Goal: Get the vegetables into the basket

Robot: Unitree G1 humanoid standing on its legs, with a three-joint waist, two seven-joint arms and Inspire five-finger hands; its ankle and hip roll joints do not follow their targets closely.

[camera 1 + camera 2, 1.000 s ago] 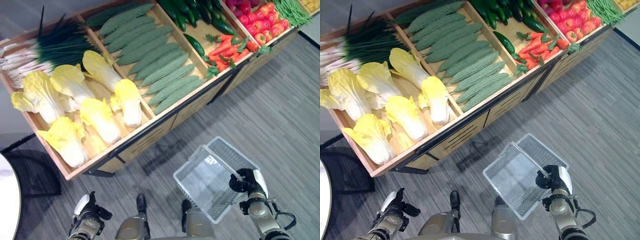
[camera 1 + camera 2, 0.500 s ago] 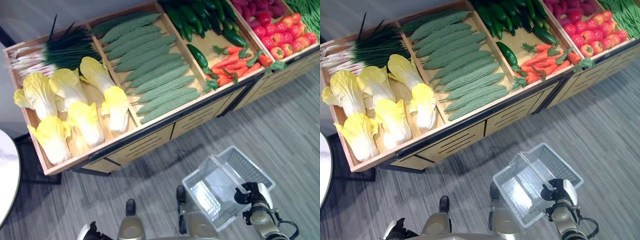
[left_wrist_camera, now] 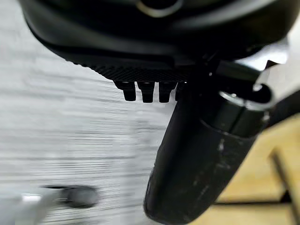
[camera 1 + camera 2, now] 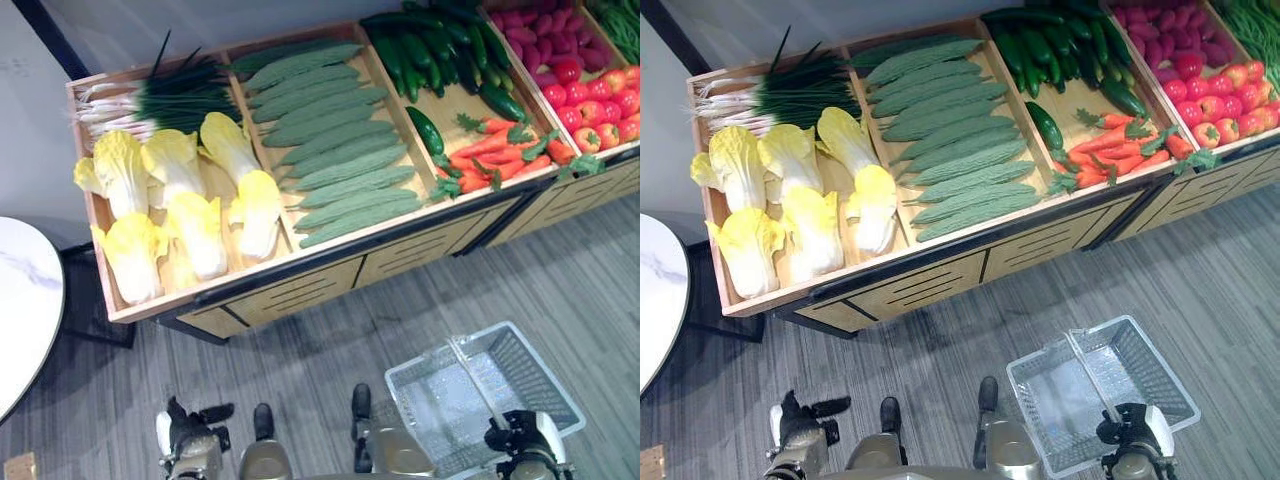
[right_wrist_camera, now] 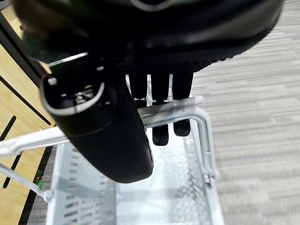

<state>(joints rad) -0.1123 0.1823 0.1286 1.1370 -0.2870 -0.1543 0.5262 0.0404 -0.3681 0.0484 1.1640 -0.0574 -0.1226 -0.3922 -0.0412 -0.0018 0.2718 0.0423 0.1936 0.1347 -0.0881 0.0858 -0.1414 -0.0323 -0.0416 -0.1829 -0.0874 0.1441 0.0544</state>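
My basket (image 4: 1102, 388) hangs low over the grey floor (image 4: 1200, 270), in front of the wooden stand (image 4: 940, 280). The fingers (image 5: 159, 93) of my right hand (image 4: 1127, 432) are curled round its handle (image 5: 173, 110). The vegetables lie in the stand: yellow cabbages (image 4: 165, 215), bumpy green gourds (image 4: 330, 130), carrots (image 4: 495, 155). My left hand (image 4: 190, 440) is low by my side, fingers (image 3: 143, 91) spread wide, holding nothing.

Grocery shop: wooden produce stand (image 4: 300, 285), binned cabbages (image 4: 200, 230), cucumbers (image 4: 430, 45), tomatoes (image 4: 600, 105).
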